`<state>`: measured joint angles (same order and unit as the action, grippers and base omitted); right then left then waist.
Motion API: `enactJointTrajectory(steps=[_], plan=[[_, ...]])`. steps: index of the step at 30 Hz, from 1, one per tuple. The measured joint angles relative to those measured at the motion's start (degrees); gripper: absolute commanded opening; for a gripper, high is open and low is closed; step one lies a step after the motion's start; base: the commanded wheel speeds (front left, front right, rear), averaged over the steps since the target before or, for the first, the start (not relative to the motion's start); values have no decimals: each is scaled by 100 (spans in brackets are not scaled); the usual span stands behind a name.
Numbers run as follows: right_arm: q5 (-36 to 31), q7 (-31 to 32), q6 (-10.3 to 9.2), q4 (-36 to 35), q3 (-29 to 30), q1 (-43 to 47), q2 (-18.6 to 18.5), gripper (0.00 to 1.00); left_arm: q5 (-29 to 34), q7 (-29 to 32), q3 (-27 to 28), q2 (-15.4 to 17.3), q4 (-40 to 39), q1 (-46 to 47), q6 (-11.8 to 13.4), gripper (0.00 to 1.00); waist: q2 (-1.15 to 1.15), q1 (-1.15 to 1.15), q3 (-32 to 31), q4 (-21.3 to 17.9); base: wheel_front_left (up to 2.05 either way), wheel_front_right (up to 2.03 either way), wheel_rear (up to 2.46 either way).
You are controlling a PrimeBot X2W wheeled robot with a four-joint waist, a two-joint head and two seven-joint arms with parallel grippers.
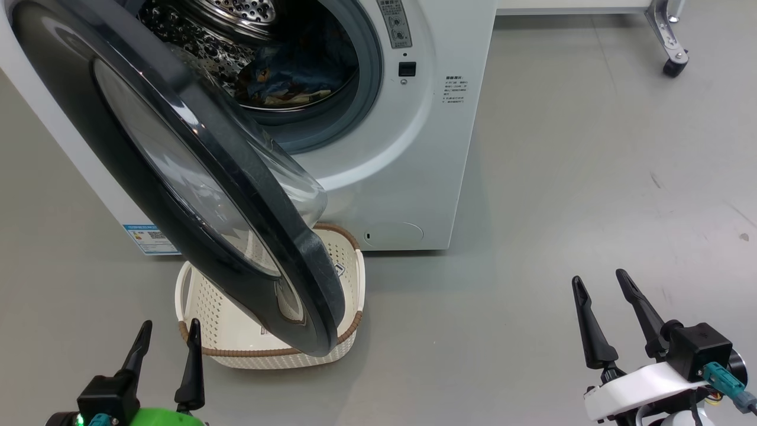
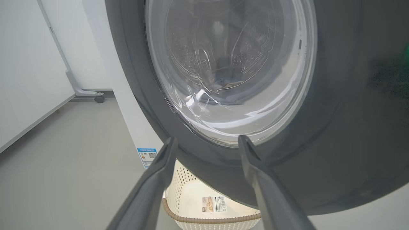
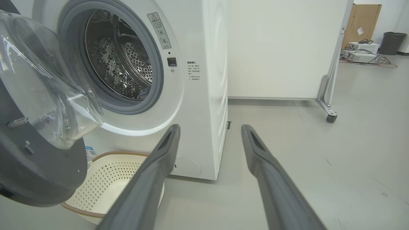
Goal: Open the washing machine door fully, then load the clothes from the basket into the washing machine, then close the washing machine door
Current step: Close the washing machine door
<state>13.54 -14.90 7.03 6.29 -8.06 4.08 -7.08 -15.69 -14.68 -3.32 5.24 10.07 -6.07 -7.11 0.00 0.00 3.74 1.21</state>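
The white washing machine [image 1: 414, 177] fills the upper left of the head view. Its door [image 1: 195, 195] stands partly open, black rim and glass bowl swung out over the basket [image 1: 343, 260]. Blue clothes [image 1: 290, 77] lie low in the steel drum [image 3: 115, 70]. The cream basket sits on the floor under the door, its floor bare with a label sticker [image 2: 213, 204]. My left gripper [image 1: 168, 349] is open at the lower left, just in front of the door's black rim [image 2: 335, 143]. My right gripper [image 1: 600, 305] is open at the lower right, well apart from the machine.
A white partition on castors [image 3: 329, 115] stands right of the machine, with another castor frame [image 2: 96, 95] on the far side. A cardboard box [image 3: 361, 22], equipment and a dark bin [image 3: 391, 41] sit in the far corner. Grey floor [image 1: 591, 177] spreads to the right.
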Motion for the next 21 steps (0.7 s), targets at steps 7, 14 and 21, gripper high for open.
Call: enactJointTrajectory(steps=[7,14,21], plan=[[-38,0,0,1,0,-1,2,100,48,0,149,-55,-133,0,0,100,0,0,-23,49,0,0,0],[-56,0,0,32,-45,-3,0,100,59,0,259,-91,-162,-1,0,100,0,0,-135,39,0,0,0],[-56,0,0,34,-73,-2,-8,100,105,0,294,-131,-181,-5,0,100,0,0,-214,13,0,0,0]])
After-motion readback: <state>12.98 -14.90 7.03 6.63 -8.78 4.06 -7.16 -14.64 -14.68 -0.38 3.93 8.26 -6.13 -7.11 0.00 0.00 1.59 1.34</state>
